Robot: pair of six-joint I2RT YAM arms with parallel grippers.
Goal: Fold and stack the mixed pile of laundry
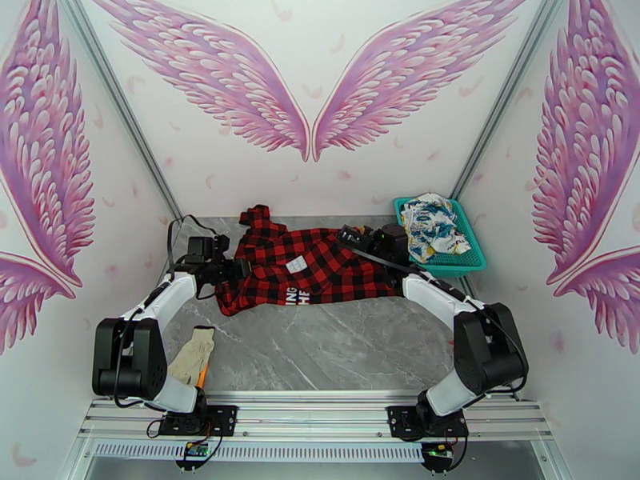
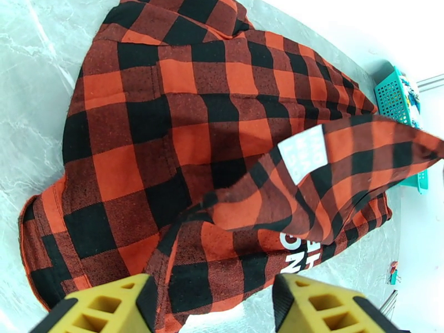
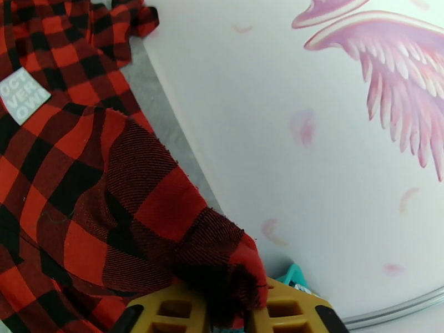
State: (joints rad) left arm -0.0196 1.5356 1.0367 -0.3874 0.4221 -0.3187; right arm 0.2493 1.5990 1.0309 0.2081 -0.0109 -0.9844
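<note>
We saw the red-and-black checked shirt [image 1: 308,266] spread crumpled across the far half of the table, toward 12 o'clock from its centre. Its body lay mostly flat. One flap was lifted and pulled taut toward 3 o'clock. White lettering [image 1: 300,295] ran along the near hem, and a small white label [image 1: 297,265] sat near the middle of the cloth.

The white garment [image 1: 432,226], printed in blue, yellow and teal, lay bunched at 2 o'clock, well apart from the shirt's body. It rested inside the teal mesh basket [image 1: 472,262], covering most of the basket and leaving a strip of mesh on the right side bare.

The table [image 1: 320,346] was grey marble-patterned, and its near half lay bare except for a beige glove [image 1: 192,355] at 8 o'clock beside the left arm's base. White walls [image 1: 320,178] painted with large pink wings enclosed the table.

The left gripper [image 2: 213,289] hovered at the shirt's 9 o'clock edge with its yellow fingers spread wide over the hem. We could not tell whether they touched the cloth. The right gripper [image 3: 233,301] sat at the shirt's 3 o'clock end, just beside the basket. It was pinching a bunched corner of the shirt between its yellow fingers.
</note>
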